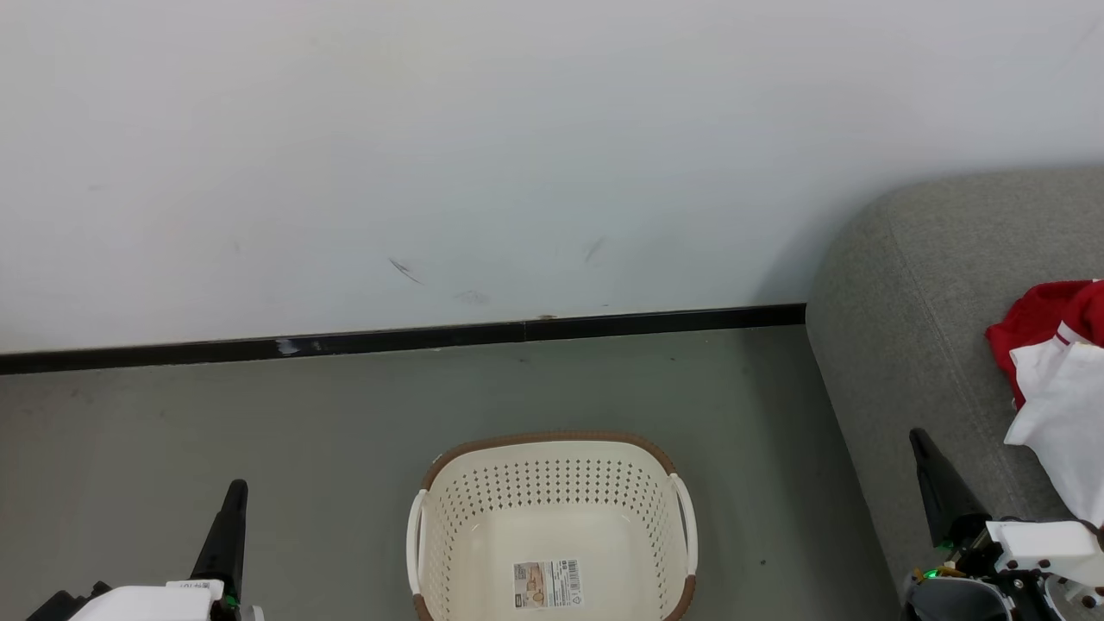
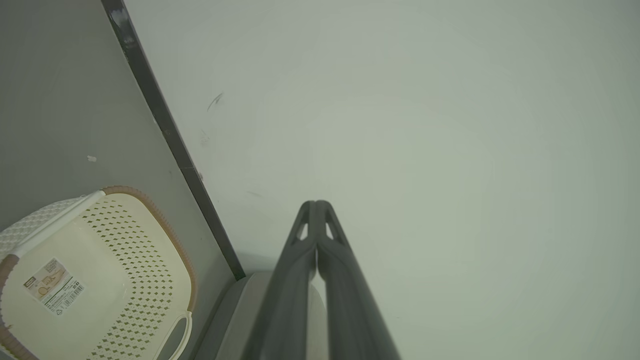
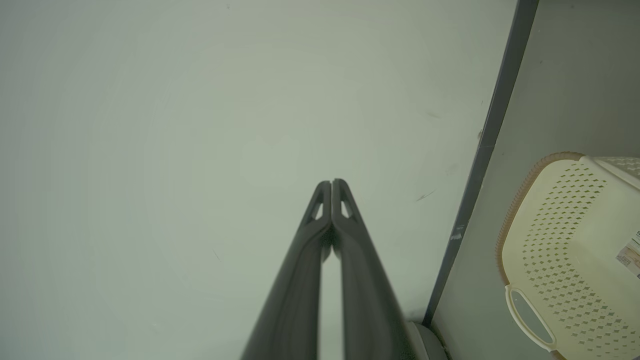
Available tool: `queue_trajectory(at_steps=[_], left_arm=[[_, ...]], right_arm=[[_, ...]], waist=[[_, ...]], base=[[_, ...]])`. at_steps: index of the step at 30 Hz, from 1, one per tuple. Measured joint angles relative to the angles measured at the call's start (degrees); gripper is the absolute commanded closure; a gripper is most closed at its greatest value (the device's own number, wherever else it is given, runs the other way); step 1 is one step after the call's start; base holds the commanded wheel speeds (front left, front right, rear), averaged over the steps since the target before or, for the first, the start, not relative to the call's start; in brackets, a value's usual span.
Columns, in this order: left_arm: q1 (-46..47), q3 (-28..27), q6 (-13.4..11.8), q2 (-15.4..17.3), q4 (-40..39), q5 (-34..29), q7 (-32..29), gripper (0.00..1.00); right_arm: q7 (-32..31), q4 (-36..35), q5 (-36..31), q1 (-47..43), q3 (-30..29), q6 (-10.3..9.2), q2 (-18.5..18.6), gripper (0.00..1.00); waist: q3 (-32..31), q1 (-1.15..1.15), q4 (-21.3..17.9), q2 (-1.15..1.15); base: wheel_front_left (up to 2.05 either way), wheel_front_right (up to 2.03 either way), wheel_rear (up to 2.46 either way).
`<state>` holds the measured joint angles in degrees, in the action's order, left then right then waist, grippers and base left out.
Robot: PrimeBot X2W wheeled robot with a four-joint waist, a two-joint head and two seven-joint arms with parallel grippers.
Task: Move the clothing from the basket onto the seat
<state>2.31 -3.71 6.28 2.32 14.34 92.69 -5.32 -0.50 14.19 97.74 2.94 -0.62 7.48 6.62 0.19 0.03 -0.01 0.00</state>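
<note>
Clothing (image 1: pixel 1056 379), soft red and white sports garments in a crumpled heap: lies on the large grey fabric sofa seat (image 1: pixel 914 285), at 3 o'clock in the head view, white cloth over red.

Cream-white perforated plastic laundry basket (image 1: pixel 552 483) with brown woven-look rim: on the grey floor (image 1: pixel 259 414) at 6 o'clock, well apart from the heap, just beside the sofa's end. Barcode label (image 1: pixel 548 584) shows on its bare bottom.

Left gripper (image 1: pixel 235 496): 7 o'clock, over the floor, long dark fingers pressed together, holding nothing; the left wrist view shows the tips touching (image 2: pixel 316 205).

Right gripper (image 1: pixel 918 440): 4 o'clock, in the air above the sofa's edge, near the heap but apart from it; tips likewise pressed together (image 3: pixel 331 184), nothing between them.

Pale wall (image 1: pixel 517 155) with black skirting (image 1: pixel 431 336) at 12 o'clock.
</note>
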Motion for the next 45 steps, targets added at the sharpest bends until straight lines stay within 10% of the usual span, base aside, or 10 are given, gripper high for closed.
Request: queue_trajectory(at_steps=[45], left_arm=[[0.9,-0.2,0.5,0.0,1.2,0.0,-0.2,1.0]], right_arm=[[-0.1,0.6,0.0,0.0,-0.4,0.0,0.0,1.0]], waist=[[0.0,-0.01,0.0,0.0]], base=[[0.0,0.0,0.0]])
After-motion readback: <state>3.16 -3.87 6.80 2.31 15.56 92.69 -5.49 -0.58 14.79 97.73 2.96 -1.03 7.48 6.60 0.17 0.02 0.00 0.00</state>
